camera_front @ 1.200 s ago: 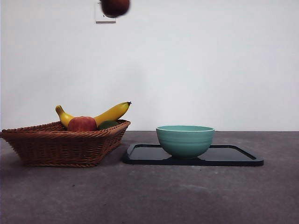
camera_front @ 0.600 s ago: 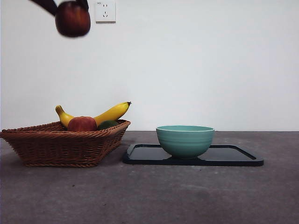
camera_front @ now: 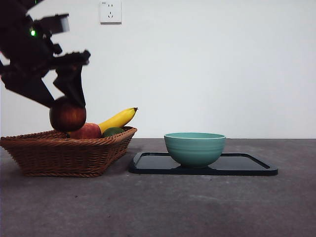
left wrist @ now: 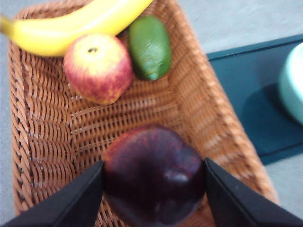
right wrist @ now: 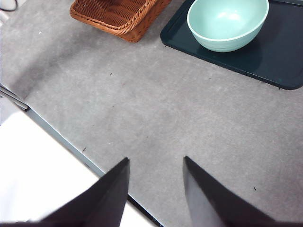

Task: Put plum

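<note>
The dark maroon plum [left wrist: 154,182] is clamped between the jaws of my left gripper [left wrist: 154,189], which is shut on it. In the front view the plum [camera_front: 67,116] hangs just above the rim of the wicker basket [camera_front: 64,153], at its left half, under the left gripper [camera_front: 66,111]. Beneath it in the left wrist view is the bare basket floor [left wrist: 52,142]. My right gripper [right wrist: 155,163] hovers open over bare table, holding nothing.
The basket holds a banana [left wrist: 71,23], a red-and-yellow fruit [left wrist: 98,67] and a dark green fruit [left wrist: 150,47]. To its right a teal bowl [camera_front: 195,148] stands on a black tray [camera_front: 247,167]. The table edge [right wrist: 57,137] runs near the right gripper.
The left gripper has carried the plum down and to the left, from the top of the front view to just above the basket.
</note>
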{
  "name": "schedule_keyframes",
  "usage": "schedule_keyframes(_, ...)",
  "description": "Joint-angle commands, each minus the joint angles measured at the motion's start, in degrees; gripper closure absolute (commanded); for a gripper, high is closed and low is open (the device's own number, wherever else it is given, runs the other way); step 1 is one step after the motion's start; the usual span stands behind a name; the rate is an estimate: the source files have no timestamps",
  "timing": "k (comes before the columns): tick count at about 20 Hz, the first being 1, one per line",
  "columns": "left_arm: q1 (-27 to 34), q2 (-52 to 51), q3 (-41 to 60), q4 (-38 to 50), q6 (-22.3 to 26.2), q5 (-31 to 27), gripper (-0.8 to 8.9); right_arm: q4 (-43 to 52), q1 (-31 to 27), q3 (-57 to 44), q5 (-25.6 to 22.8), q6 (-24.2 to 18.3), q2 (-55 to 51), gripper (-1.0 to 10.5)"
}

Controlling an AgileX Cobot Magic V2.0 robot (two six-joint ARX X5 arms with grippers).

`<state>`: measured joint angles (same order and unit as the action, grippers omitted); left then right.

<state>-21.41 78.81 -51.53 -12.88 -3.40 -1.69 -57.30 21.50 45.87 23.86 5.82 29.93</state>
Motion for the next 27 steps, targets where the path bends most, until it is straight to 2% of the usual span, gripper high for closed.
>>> schedule_keyframes(1, 0.5, 3.13, 0.2, 2.86, 1.49, -0.33, 5.78, 0.22, 0.28, 0.42, -0.04, -0.48, 0.22, 7.7)
schedule_keyframes(10, 1.16, 11.1, 0.22, 9.33, 2.71, -0.31, 5.78, 0.22, 0.28, 0.42, -0.07, -0.46, 0.22, 7.7)
schedule_keyframes(17, 1.16, 11.89, 0.22, 9.46, 2.73, -0.31, 5.63, 0.24, 0.28, 0.42, -0.07, -0.46, 0.22, 7.7)
schedule_keyframes(18, 1.16, 11.89, 0.22, 9.49, 2.73, -0.31, 5.55, 0.24, 0.28, 0.42, -0.07, -0.46, 0.22, 7.7)
schedule_keyframes(21, 1.16, 11.87, 0.2, 9.49, 2.71, -0.31, 4.1, 0.28, 0.28, 0.42, -0.09, -0.46, 0.22, 7.7)
schedule_keyframes(27, 1.16, 10.67, -0.31, 9.31, 2.62, -0.31, 3.98, 0.28, 0.28, 0.42, -0.07, -0.46, 0.22, 7.7)
